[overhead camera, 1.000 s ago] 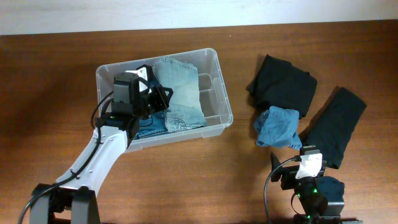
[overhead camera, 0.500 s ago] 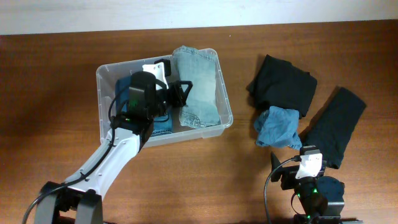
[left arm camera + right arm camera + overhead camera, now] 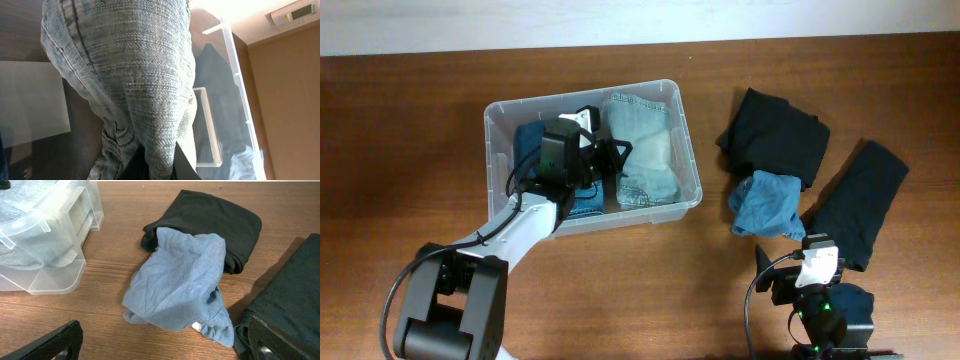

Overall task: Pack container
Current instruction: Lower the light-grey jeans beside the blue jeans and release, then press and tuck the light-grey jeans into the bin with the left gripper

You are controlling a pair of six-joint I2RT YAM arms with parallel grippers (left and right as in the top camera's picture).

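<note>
The clear plastic container [image 3: 686, 140] stands on the table left of centre, and its corner shows in the right wrist view [image 3: 75, 275]. My left gripper [image 3: 617, 153] is inside it, shut on the light blue jeans [image 3: 645, 155], whose denim fills the left wrist view [image 3: 135, 70]. A darker blue garment [image 3: 532, 140] lies in the container's left half. My right gripper [image 3: 165, 347] is open and empty, low over the table at the front right, near a light blue cloth [image 3: 180, 292].
A black garment [image 3: 775, 135] lies right of the container, with the light blue cloth [image 3: 767, 205] in front of it. Another black garment [image 3: 860, 200] lies at the far right. The right arm's base [image 3: 818, 300] sits at the front edge.
My left gripper has carried the jeans rightward inside the container, and the container itself has shifted a little to the right. The right arm has not moved.
</note>
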